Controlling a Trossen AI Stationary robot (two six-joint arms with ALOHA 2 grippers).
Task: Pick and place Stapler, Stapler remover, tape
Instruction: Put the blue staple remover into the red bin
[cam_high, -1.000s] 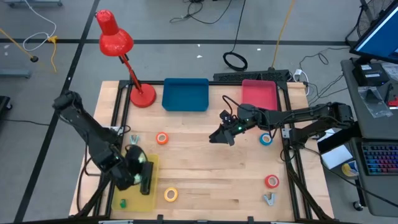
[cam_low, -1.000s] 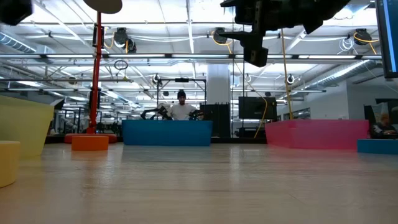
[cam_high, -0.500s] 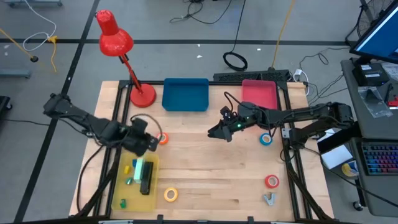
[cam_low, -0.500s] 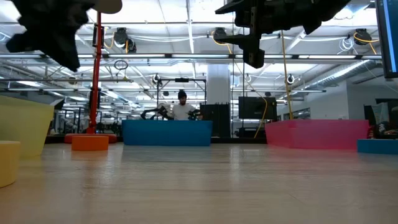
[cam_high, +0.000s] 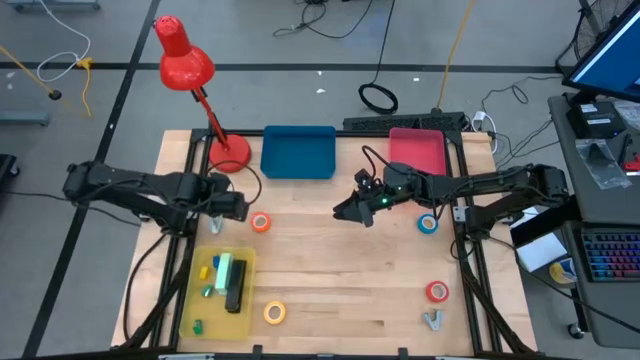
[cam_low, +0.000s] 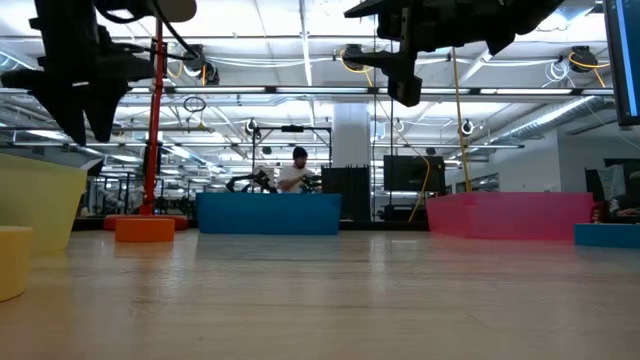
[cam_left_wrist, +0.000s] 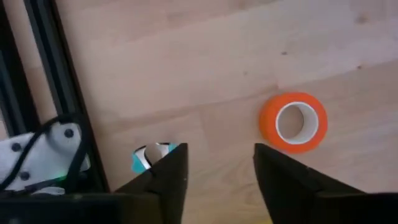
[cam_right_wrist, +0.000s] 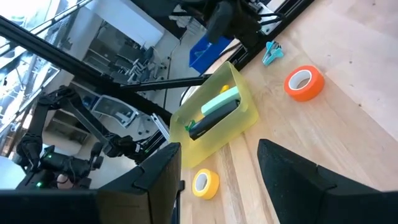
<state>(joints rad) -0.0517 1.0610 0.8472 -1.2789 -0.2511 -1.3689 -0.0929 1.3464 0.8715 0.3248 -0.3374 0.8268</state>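
I see the stapler (cam_high: 235, 287) as a dark bar lying in the yellow bin (cam_high: 197, 310) at the near left of the worktop (cam_high: 340, 270), its long axis running front to back, beside a green block (cam_high: 223, 270). In the right wrist view it lies flat along the bin's length. A teal staple remover (cam_high: 216, 224) lies just behind the bin; a grey one (cam_high: 433, 320) sits at the near right corner, and I can't make out which way either one points.

The four tape rolls lie flat, holes up: orange (cam_high: 261, 223) left of centre, yellow (cam_high: 275, 313) just right of the bin, blue (cam_high: 428, 223) and red (cam_high: 437, 291) on the right side.

My left gripper (cam_high: 237, 206) hangs above the worktop just left of the orange roll, jaws spread and holding nothing. My right gripper (cam_high: 345, 213) hovers mid-worktop in front of the pink tray (cam_high: 415, 152), jaws also spread and bare.
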